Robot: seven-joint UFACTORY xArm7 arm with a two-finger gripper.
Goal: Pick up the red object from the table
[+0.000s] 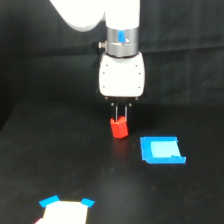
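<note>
The red object point(119, 128) is a small bright red-orange block hanging under the white gripper body in the middle of the exterior view. My gripper point(120, 118) points straight down, and its thin dark fingers point(125, 112) are shut on the block's top. Below the block the black table point(60, 160) shows a faint gap, so the block looks lifted slightly off the surface.
A flat blue square point(162, 150) lies on the table to the exterior view's right of the block. At the bottom edge, left of centre, a pale shape with blue corners point(66, 209) shows. Black cloth forms the backdrop.
</note>
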